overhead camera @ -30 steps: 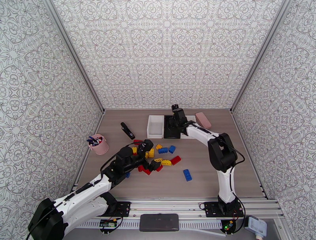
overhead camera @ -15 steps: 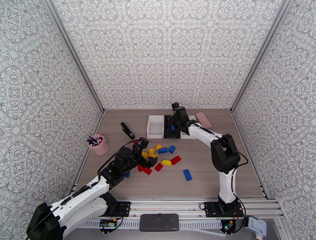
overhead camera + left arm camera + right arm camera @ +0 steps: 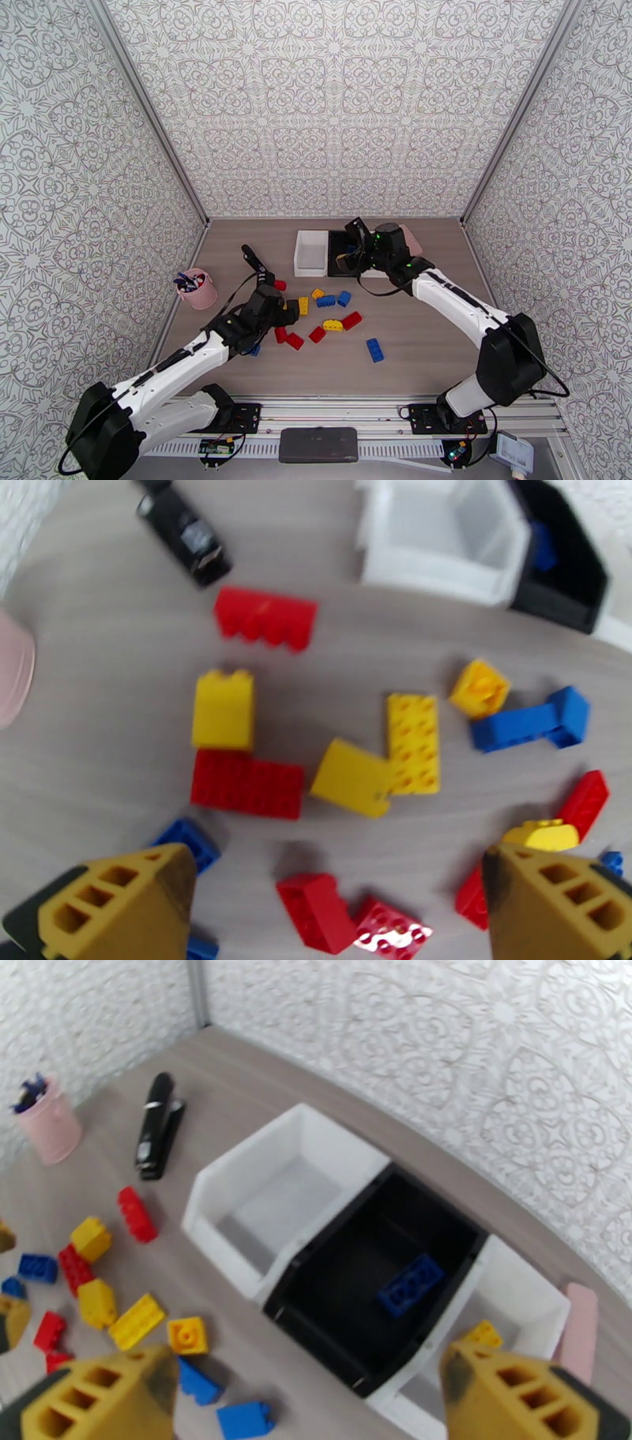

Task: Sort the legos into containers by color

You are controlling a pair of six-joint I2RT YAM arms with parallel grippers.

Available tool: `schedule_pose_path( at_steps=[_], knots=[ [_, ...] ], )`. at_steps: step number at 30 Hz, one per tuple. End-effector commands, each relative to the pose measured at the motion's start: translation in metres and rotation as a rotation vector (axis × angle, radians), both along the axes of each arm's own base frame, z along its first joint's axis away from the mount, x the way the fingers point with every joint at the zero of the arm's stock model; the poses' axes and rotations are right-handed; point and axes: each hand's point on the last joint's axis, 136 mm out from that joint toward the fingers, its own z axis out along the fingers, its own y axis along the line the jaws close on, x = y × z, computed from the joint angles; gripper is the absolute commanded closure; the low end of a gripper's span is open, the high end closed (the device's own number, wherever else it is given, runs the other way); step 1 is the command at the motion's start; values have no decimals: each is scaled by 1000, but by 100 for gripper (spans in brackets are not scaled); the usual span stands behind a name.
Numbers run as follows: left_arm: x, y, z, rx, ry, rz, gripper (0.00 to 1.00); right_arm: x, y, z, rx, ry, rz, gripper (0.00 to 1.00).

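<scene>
My right tool [image 3: 304, 1370] hangs released above the black tray [image 3: 332, 1347], one blue lego [image 3: 411, 1284] inside. My left tool [image 3: 336, 867], spread wide, hovers over loose legos [image 3: 246, 784] on the surface [image 3: 103, 677]. The stapler [image 3: 186, 535] label is blurred.

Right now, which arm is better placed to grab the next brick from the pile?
Left. The left gripper, open, hangs right over the loose bricks; the right gripper, also open, is away above the black tray holding one blue brick.
</scene>
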Motion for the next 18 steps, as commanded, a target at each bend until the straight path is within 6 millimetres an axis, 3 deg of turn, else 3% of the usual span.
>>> schedule_pose_path(
  at_steps=[1,7,11,18],
  knots=[
    [-11,17,-11,25,134,137,0,-49,18,-3,29,54,243,8],
    [-23,4,-43,28,326,132,1,-76,30,-3,56,87,384,7],
    [-28,-4,-59,65,411,109,1,-76,35,-5,40,94,406,7],
    [-32,-5,-75,116,473,117,17,-75,39,-11,38,117,419,7]
  ],
)
